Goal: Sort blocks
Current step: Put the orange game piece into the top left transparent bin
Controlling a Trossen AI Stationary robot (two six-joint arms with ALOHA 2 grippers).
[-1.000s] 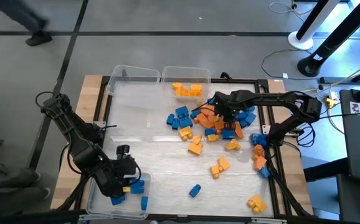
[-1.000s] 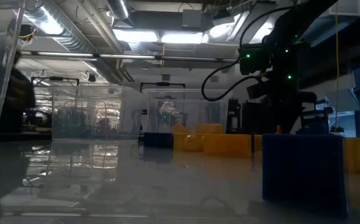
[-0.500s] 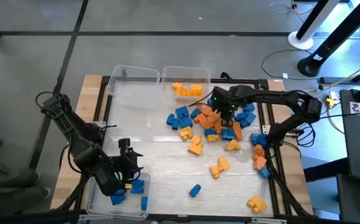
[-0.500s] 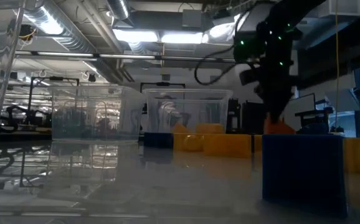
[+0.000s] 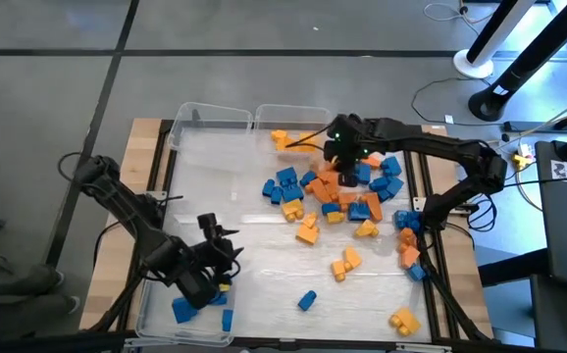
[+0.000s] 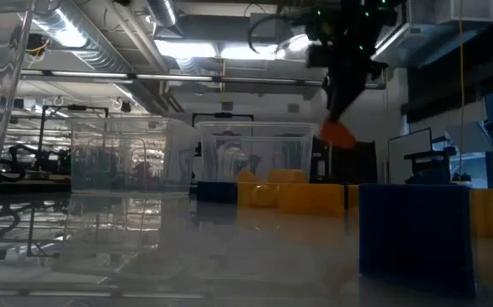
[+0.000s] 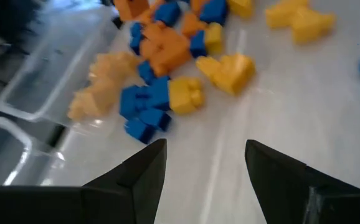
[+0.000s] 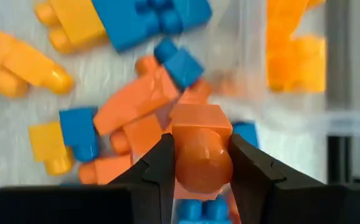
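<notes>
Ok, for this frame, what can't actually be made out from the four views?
- Left gripper in the high view: its arm covers part of the near-left bin, so blocks beneath go uncounted.
- Far bins in the low view: glare and reflections mask their contents.
- Low view: a blue block close to the lens blocks the pile behind it.
- Right gripper: its fingers hide the sides of the orange block.
</notes>
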